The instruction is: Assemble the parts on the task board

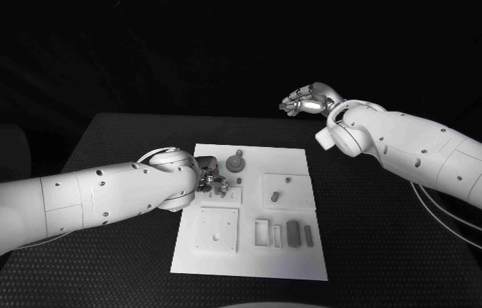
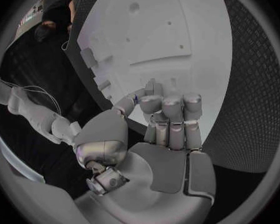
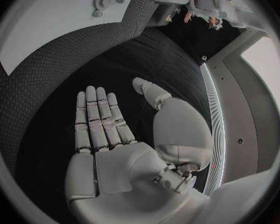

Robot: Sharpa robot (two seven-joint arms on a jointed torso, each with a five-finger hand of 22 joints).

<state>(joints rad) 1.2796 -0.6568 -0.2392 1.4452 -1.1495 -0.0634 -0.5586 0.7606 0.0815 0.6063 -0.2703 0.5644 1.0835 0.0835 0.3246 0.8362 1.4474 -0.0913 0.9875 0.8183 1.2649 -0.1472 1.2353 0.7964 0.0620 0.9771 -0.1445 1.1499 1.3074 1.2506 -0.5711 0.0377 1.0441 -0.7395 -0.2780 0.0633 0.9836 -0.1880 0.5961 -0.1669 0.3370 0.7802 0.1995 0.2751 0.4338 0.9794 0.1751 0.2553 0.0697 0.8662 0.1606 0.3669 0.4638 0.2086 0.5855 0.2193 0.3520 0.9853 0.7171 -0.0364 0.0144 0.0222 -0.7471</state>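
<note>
1. The task board point(image 1: 286, 252) lies in the middle of the black table point(image 1: 391, 252), long side running away from the robot. Bare table shows on every side of it, with the widest strip toward the table's right edge.
2. The left hand point(image 1: 208, 177) is over the board's left edge, at about mid-length. In the left wrist view its fingers point(image 2: 172, 115) are curled inward over the palm, thumb beside them. Whether a small part is pinched at the fingertips, cannot tell.
3. The right hand point(image 1: 304, 102) is raised near the table's far edge, beyond the board's far right corner and well apart from it. In the right wrist view it is flat, fingers point(image 3: 97, 115) straight and together, thumb out to the side, holding nothing.
4. Count on the board, head view: one round gear-like part point(image 1: 236, 163) near the far edge, close to the left hand; two small peg-like parts point(image 1: 273, 197) standing in a square plate right of centre; two dark bar-shaped parts point(image 1: 293, 233) lying side by side near the near right corner.
5. Raised white fixtures: one square plate point(image 1: 218, 228) near the near left corner, one point(image 1: 286, 182) right of centre, two frames between the near square plate and the bars.
</note>
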